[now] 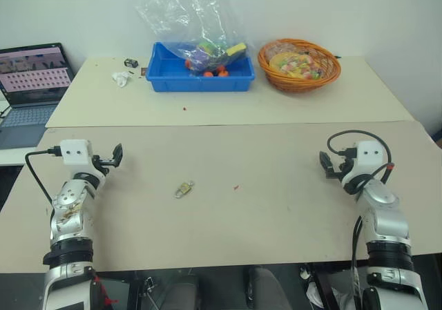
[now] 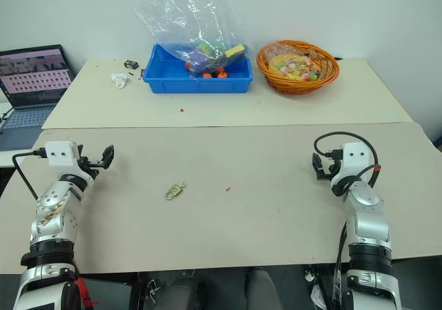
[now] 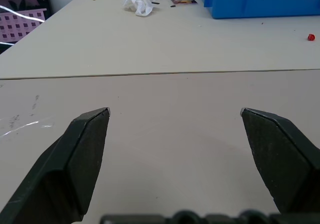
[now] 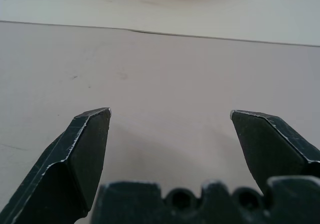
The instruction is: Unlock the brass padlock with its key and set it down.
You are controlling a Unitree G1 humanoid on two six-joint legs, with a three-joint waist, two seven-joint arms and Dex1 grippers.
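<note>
I see the padlock (image 1: 184, 189) lying on the near bench (image 1: 276, 213), about in the middle between my two arms and touched by nothing. A small silvery piece sticks out at its end, but I cannot tell if this is the key or the shackle. My left gripper (image 1: 114, 157) hangs over the left side of the bench, fingers spread wide, nothing between them. My right gripper (image 1: 326, 166) is the same over the right side, released and empty. Both are well apart from the padlock. A red speck (image 1: 236, 186) lies near the padlock. On the far bench stand a blue bin (image 1: 200, 75) and an orange basket (image 1: 299, 64).
</note>
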